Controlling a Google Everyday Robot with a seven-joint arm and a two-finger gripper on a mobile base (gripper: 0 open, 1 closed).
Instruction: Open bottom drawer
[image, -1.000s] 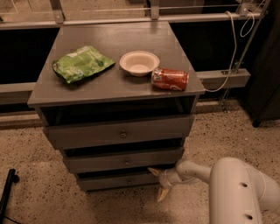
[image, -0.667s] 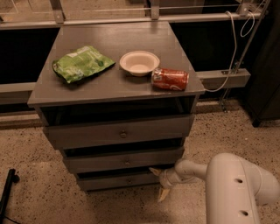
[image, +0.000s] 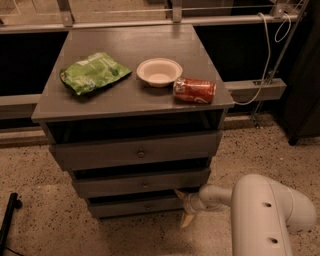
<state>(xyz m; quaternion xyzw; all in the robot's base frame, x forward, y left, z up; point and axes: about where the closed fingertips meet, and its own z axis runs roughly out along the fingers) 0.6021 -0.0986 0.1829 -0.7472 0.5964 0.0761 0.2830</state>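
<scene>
The bottom drawer is the lowest grey front of the three, with a small round knob and a dark gap above it. My gripper is at the drawer's right end, just off its corner, low near the floor. Its fingers are spread, one pointing up-left and one pointing down, with nothing between them. The white arm reaches in from the lower right.
The middle drawer and top drawer both stand slightly out. On the cabinet top lie a green chip bag, a white bowl and a red soda can. A black object stands on the speckled floor at left.
The gripper stays at the right end of the bottom drawer. The arm's thick white link has shifted slightly. The drawers have not moved.
</scene>
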